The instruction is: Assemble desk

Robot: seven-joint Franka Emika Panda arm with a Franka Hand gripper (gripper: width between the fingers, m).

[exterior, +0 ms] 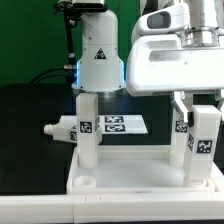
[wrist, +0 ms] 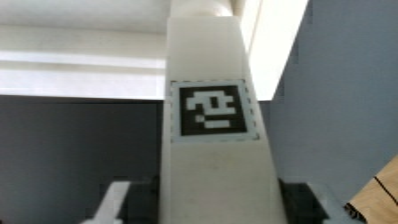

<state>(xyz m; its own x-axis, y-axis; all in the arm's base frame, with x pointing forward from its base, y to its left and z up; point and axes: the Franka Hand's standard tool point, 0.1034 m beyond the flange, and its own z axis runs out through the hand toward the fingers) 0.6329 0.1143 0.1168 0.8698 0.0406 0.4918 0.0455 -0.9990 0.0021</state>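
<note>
Well off to the exterior view's left of the gripper (exterior: 200,108), a loose leg (exterior: 62,129) lies flat on the black table (exterior: 25,130); nearer, an upright leg (exterior: 87,135) stands on the tabletop (exterior: 130,172); the marker board (exterior: 122,125) lies behind; just beside the gripper stands another leg (exterior: 183,140); the fingers (wrist: 121,203) are clamped on the held leg (wrist: 214,60), upright, reaching down to the tabletop's corner.

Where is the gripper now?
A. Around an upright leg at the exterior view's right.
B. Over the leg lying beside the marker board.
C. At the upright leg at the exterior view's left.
A: the gripper sits around an upright leg on the tabletop at the exterior view's right; the wrist view shows that leg between its fingers.
</note>
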